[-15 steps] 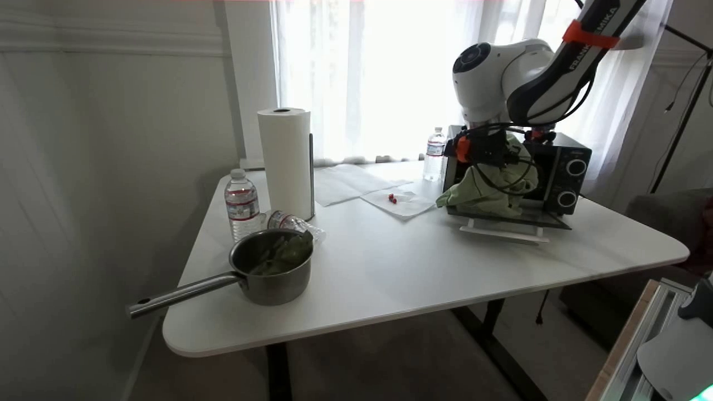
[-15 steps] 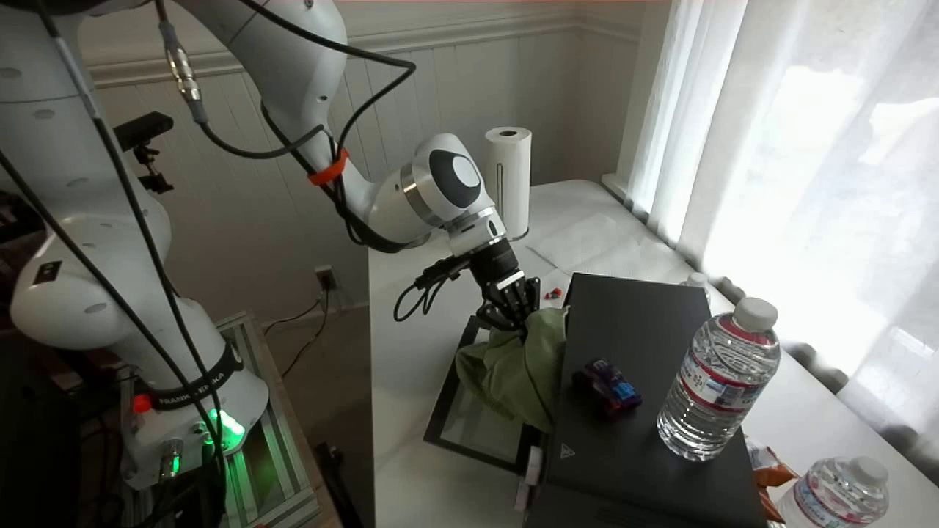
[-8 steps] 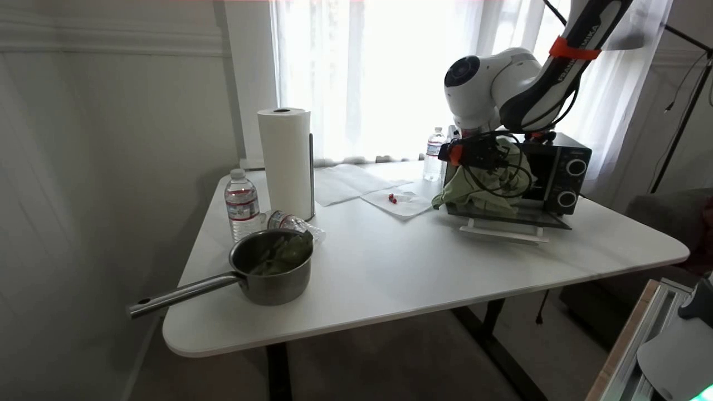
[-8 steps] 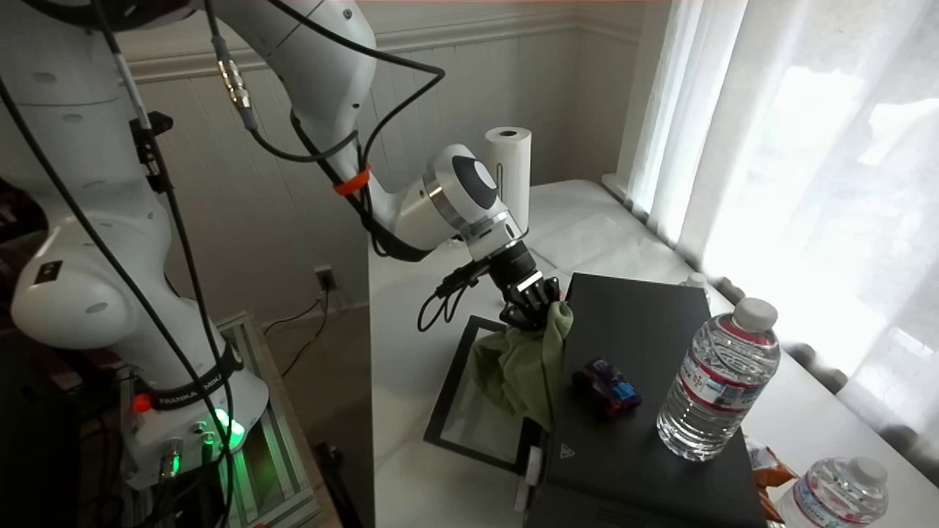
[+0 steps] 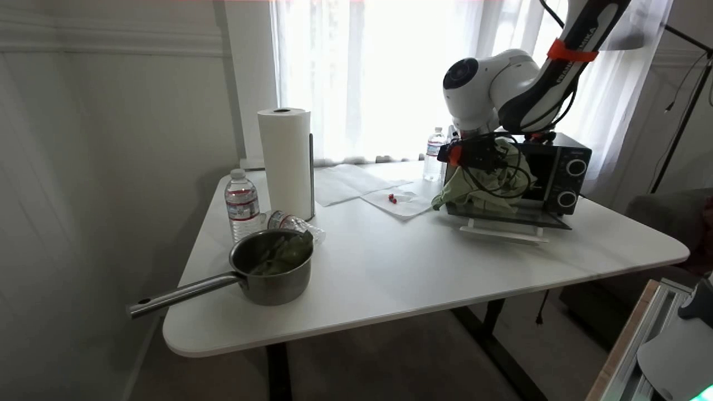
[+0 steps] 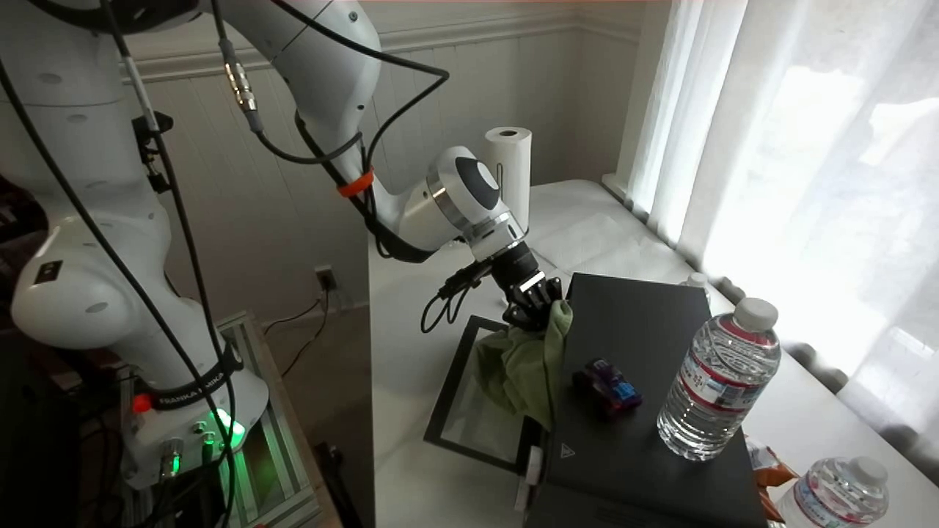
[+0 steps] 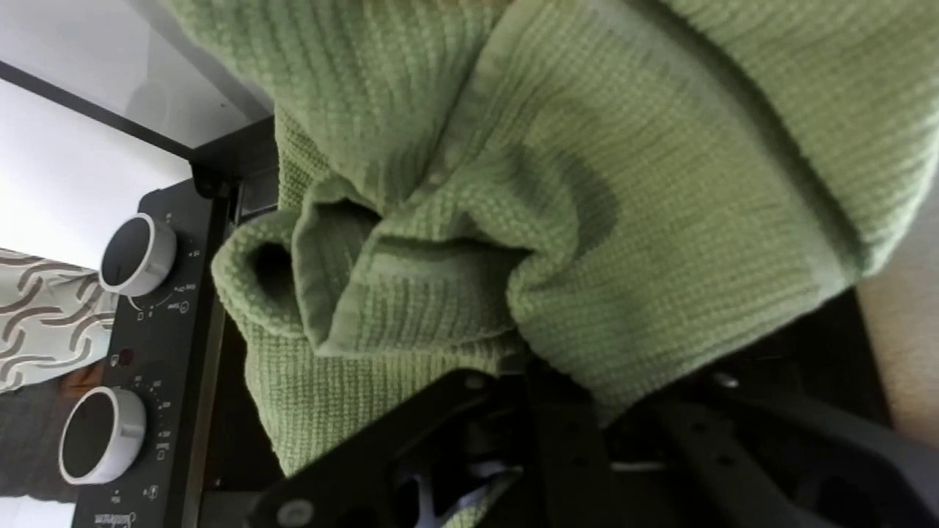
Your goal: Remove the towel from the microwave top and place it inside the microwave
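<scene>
A long-handled grey steel saucepan [image 5: 277,291], recorded in an exterior view only, holds dark green contents [image 5: 287,258], kind undetermined. The black box-shaped microwave [image 6: 634,319] stands with its black-framed glass door [image 6: 480,441] lowered. The ribbed green cloth towel [image 6: 519,370] hangs at the open front, over the door; how much lies inside cannot be told. The black two-fingered gripper [image 7: 546,389] is drawn together, pinching a towel fold. Only an exterior view shows the dark purple toy car [image 6: 607,387] atop the microwave.
</scene>
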Robot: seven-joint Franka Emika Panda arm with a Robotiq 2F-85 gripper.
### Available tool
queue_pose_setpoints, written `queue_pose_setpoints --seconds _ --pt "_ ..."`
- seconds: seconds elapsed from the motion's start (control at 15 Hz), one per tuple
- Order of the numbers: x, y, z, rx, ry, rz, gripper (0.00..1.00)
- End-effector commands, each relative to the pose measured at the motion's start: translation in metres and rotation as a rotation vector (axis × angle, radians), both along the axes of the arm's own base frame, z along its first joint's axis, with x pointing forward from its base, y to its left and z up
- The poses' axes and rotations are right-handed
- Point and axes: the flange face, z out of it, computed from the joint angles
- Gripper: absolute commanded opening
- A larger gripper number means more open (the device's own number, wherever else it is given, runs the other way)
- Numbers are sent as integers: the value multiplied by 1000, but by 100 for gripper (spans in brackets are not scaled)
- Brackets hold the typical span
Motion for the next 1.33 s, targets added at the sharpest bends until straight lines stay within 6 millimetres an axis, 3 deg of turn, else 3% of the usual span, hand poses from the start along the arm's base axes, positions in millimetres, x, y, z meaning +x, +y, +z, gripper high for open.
queue_pose_setpoints --seconds 0.0,0.4,1.27 --pt "19 -10 -12 -105 -78 34 2" --pt "23 -20 -48 -221 -80 69 2" --pt "20 -30 -76 -358 -39 118 2"
